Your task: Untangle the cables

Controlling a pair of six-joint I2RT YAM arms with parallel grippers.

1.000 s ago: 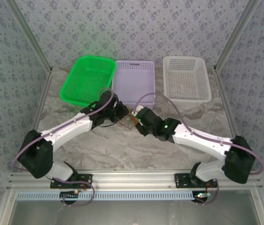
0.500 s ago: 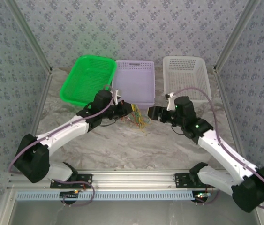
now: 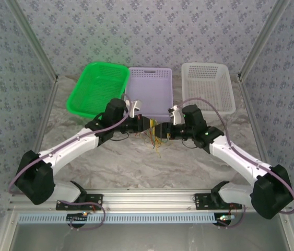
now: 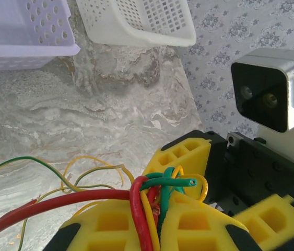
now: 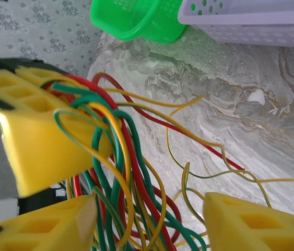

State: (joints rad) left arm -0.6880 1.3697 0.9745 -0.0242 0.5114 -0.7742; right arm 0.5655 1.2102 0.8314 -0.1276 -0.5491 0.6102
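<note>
The cables [image 3: 156,140] are a tangle of thin red, yellow and green wires hanging over the marble table [image 3: 136,162] in front of the purple basket. My left gripper [image 3: 148,124] is shut on the top of the bundle; up close, red, yellow and green strands [image 4: 145,206] are pinched between its yellow fingers [image 4: 110,225]. My right gripper [image 3: 162,129] faces it from the right, almost touching. Its jaws [image 5: 147,222] stand open, with hanging loops of the cables [image 5: 131,157] between the fingers [image 5: 251,225] and not clamped.
Three baskets line the back of the table: green [image 3: 97,86], purple [image 3: 149,89] and white [image 3: 208,86]. Loose thin wire ends trail on the marble below the grippers [image 4: 58,178]. Metal frame posts and patterned walls enclose both sides.
The right arm pulled away to the right, then came back left to the bundle, its jaws now narrower than half a second ago. The left gripper kept its grip and lifted the tangle slightly rightward.
</note>
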